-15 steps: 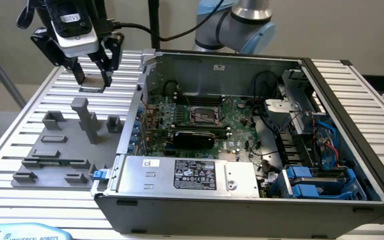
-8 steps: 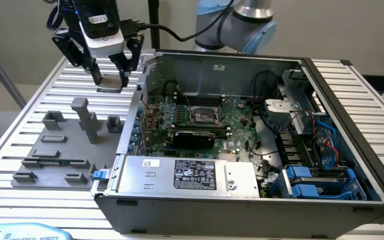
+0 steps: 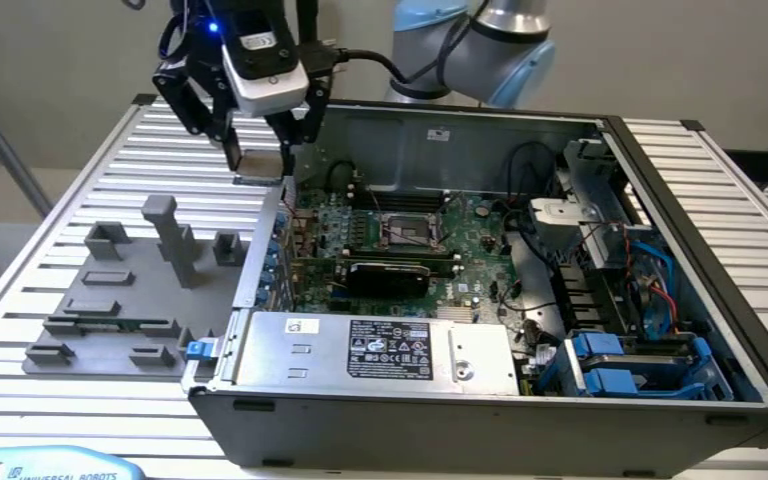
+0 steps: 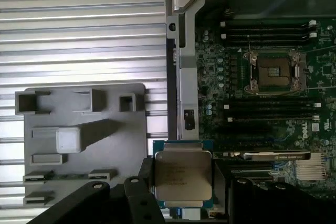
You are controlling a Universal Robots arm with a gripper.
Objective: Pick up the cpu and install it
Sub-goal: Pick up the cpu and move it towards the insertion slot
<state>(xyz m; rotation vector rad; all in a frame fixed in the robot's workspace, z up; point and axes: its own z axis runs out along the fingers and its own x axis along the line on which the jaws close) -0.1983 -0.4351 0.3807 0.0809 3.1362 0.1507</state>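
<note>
Claw (image 3: 261, 165) is clamped on the cpu (image 4: 182, 176), gripping two opposite edges, and is poised above the rim of the computer case (image 3: 491, 410) at the exterior view's left. Inside the case, the motherboard (image 3: 471, 265) carries the socket (image 4: 274, 72), well apart from the cpu. This carry likely calls for a level chip with its edges square to the socket frame.

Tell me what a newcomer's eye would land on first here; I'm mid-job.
The open computer case takes up the exterior view's right, and the pincer hangs over the case's rim on that view's left. In the wrist view the pincer is shut on the cpu, whose silvery top faces the camera. The empty socket sits on the green board, and a grey fixture plate lies beside the case.
</note>
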